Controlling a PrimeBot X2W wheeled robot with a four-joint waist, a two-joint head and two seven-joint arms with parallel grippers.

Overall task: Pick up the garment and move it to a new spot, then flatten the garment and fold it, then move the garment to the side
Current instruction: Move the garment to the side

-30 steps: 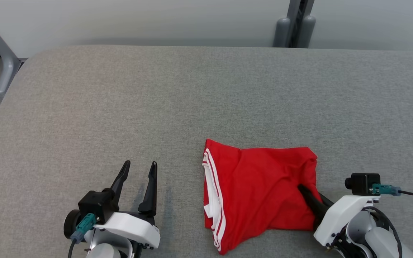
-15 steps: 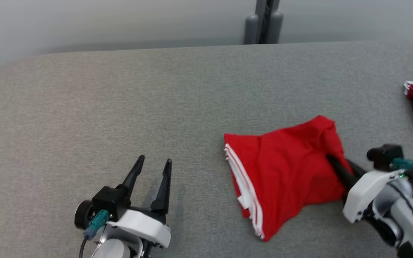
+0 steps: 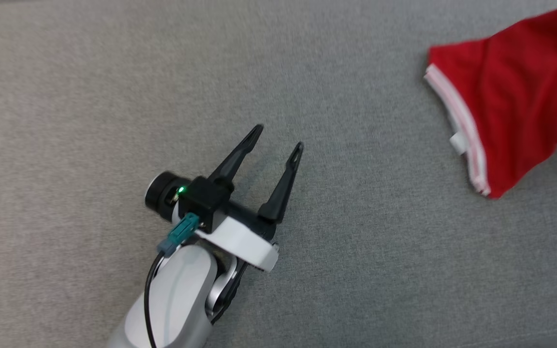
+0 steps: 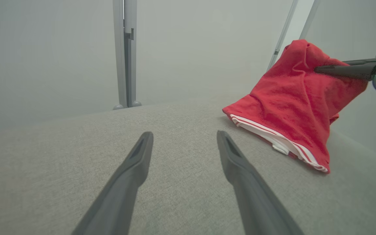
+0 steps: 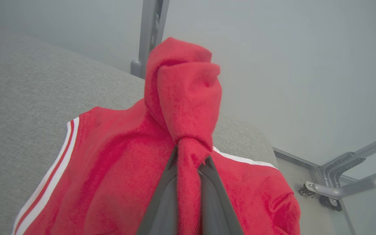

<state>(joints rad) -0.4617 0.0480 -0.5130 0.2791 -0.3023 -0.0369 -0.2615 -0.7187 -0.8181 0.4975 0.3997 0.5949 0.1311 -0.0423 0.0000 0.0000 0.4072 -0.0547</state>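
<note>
Your left gripper [image 3: 279, 135]: fingers spread wide, holding nothing, over the grey table [image 3: 90, 96]. Your right gripper [image 5: 190, 156]: fingers pinched on a bunched fold of the red garment [image 3: 510, 96].

Soft knit cloth, matt, for the red garment [image 3: 515, 92], with smooth white stripe trim. Grey woven fabric, matt and finely rough, over the table [image 3: 356, 270]. Dark matt plastic on the left gripper [image 3: 278, 137]; glossy white on its wrist shell [image 3: 240, 241]. Grey painted metal on the frame post [image 4: 125, 52].
</note>
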